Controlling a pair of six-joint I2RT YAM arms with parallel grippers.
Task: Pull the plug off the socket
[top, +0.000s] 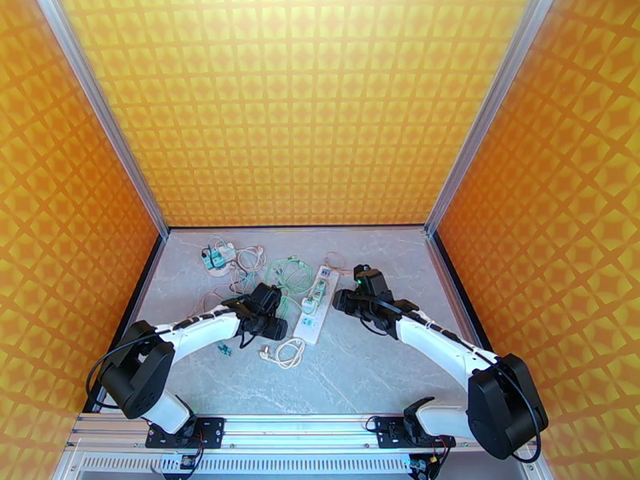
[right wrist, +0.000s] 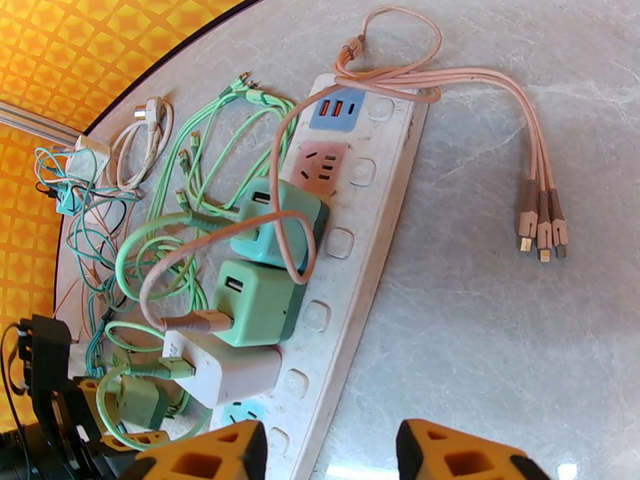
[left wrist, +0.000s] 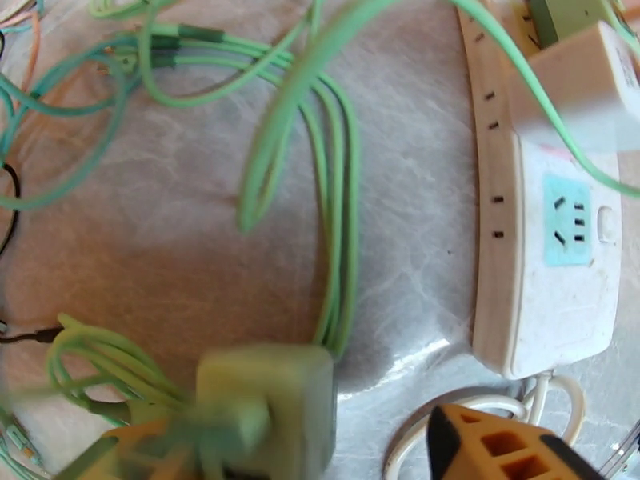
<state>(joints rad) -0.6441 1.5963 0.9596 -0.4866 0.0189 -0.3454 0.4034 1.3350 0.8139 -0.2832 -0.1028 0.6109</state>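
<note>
**Grey marble table [top: 360, 370], orange walls [top: 304, 106]: green plug off the strip, between open left jaws**

Left gripper [left wrist: 284, 442] is spread wide just above the table. The square green plug [left wrist: 268, 394] sits between its orange fingers, close against the left one and clear of the right finger [left wrist: 496, 446]. The plug is blurred, so which way its prongs face cannot be told. Its green cable [left wrist: 340, 234] runs away from the gripper. The plug lies beside the white strip [left wrist: 552, 314], on its left and not touching it. The strip's long axis runs away from the arm bases. Right gripper [right wrist: 328, 450] hangs to the right of the strip's middle, fingers apart, holding nothing. Three chargers [right wrist: 256, 302] sit plugged into the strip.
</note>
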